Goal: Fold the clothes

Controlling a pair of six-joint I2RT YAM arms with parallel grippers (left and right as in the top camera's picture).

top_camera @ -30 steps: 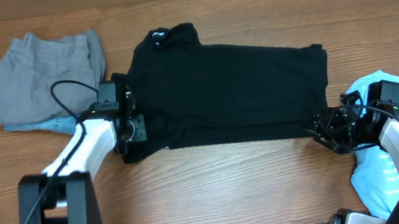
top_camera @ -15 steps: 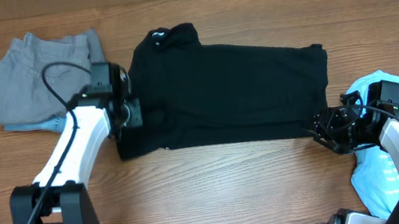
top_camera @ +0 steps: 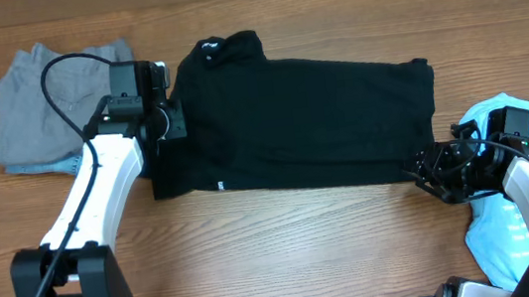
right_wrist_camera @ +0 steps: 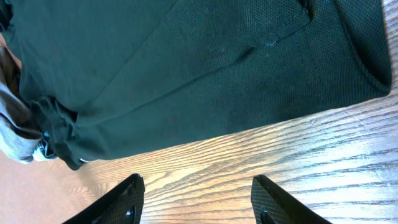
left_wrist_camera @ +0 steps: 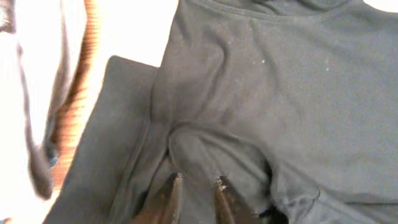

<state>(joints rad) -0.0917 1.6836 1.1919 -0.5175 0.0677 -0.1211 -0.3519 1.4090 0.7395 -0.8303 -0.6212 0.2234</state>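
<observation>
Now: left claw above collar end of black shirt, right claw waiting off hem corner

See black shirt (top_camera: 312, 123) spread flat on table (top_camera: 308, 263), long axis running left to right, collar end at left, hem end at right. Find left gripper (left_wrist_camera: 196, 193) over the shirt's collar end, fingers (left_wrist_camera: 173, 194) close together with only a slim gap, black cloth bunched into a ridge by the tips. Cannot tell whether that ridge is clamped, merely nudged or not touched at all. Find right gripper (right_wrist_camera: 198, 190) just off the shirt's hem corner on the robot's side, over bare wood, fingers wide apart, holding nothing.

Note grey garment (top_camera: 59, 102) just beside the shirt's collar end, and light-blue tee (top_camera: 500, 242) beyond the shirt's hem end, partly under the right arm. Neither touches either claw as far as visible.

Judge the key relation thus: nearly all of the shirt lies to the right of the left claw, straight along the long axis. Judge left arm nearer the collar end and right arm nearer the hem. Expect any crosswise fold to need a firm pinch at the collar end first. Flag slip risk, given the doubtful grip.
</observation>
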